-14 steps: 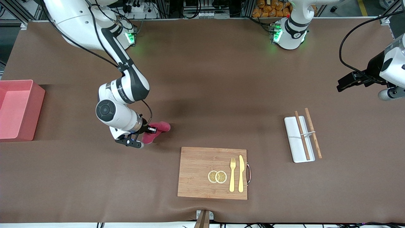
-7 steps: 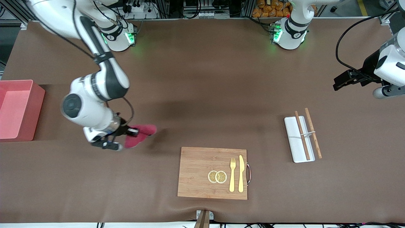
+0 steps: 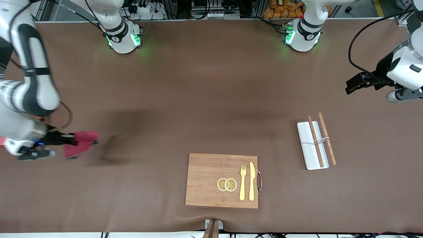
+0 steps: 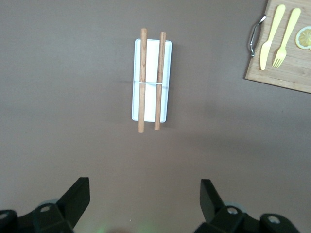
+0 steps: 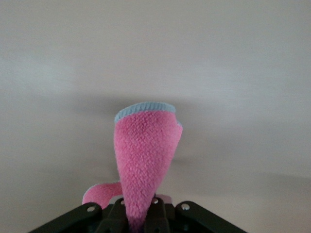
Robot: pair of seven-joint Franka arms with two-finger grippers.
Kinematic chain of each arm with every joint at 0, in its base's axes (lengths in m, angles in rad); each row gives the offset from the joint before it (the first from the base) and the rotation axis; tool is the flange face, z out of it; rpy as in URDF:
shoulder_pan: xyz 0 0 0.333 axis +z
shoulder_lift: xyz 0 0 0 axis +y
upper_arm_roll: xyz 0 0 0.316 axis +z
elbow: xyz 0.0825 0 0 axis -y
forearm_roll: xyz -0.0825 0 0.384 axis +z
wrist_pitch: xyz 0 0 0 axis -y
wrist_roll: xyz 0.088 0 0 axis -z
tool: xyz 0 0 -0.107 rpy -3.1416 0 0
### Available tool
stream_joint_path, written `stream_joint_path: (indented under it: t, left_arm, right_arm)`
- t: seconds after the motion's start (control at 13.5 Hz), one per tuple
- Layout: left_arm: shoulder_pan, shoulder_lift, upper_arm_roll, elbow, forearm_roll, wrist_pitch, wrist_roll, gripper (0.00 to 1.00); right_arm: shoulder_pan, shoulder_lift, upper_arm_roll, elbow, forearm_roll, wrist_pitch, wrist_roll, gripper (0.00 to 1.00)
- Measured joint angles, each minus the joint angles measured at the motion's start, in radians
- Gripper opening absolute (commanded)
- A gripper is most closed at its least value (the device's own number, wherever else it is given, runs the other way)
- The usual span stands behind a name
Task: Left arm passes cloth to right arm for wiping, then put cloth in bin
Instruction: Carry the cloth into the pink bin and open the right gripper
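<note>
— Cloth first: where is it?
— Clamped in the right gripper, up in the air over the brown counter at the right arm's end. The right wrist view shows the fuzzy magenta towel hanging out from between the closed fingers, a pale blue hem along its free edge.
— And relative to the cutting board?
— Well apart from it, toward the right arm's end. The right arm covers the spot where the pink bin would be, so I cannot see the bin at all.
— What is on the board?
— Two lemon slices side by side, touching, then a yellow fork and a yellow knife beside them, next to the board's metal handle.
— The left arm?
— It waits. The left gripper hangs over bare counter toward the left arm's end, well apart from the board, its fingers spread wide with nothing between them.
— Anything else near the board?
— A white tray lies between the board and the left arm's end, with two wooden chopsticks across it; one rests on the tray, the other along its edge.
</note>
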Motion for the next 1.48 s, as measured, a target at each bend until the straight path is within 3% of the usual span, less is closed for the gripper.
stream_joint_path:
  t: [0.3, 0.52, 0.74, 0.96, 1.04, 1.11, 1.19, 1.48]
  left_arm:
    - [0.0, 0.0, -0.012, 0.0, 0.0, 0.0, -0.002, 1.0]
    - [0.0, 0.0, -0.012, 0.0, 0.0, 0.0, -0.002, 1.0]
    - [0.0, 0.0, -0.014, 0.0, 0.0, 0.0, -0.002, 1.0]
    - [0.0, 0.0, -0.015, 0.0, 0.0, 0.0, -0.002, 1.0]
    - [-0.001, 0.0, -0.015, 0.0, 0.0, 0.0, -0.002, 1.0]
    - [0.0, 0.0, -0.015, 0.0, 0.0, 0.0, -0.002, 1.0]
    - [0.0, 0.0, -0.015, 0.0, 0.0, 0.0, -0.002, 1.0]
    - [0.0, 0.0, -0.015, 0.0, 0.0, 0.0, -0.002, 1.0]
  right_arm:
    - [-0.231, -0.013, -0.002, 0.106, -0.063, -0.135, -0.357, 0.0]
    - [-0.347, -0.015, -0.002, 0.176, -0.132, -0.154, -0.545, 0.0]
    - [-0.453, 0.007, -0.001, 0.192, -0.166, -0.139, -0.719, 0.0]
    - [-0.535, 0.111, -0.001, 0.195, -0.164, -0.002, -0.85, 0.0]
    - [-0.557, 0.161, 0.0, 0.196, -0.16, 0.04, -0.87, 0.12]
    - [-0.572, 0.211, 0.002, 0.197, -0.155, 0.072, -0.881, 0.71]
    - [-0.58, 0.255, 0.003, 0.198, -0.152, 0.105, -0.885, 1.0]
    - [-0.58, 0.309, 0.014, 0.22, -0.148, 0.139, -0.885, 1.0]
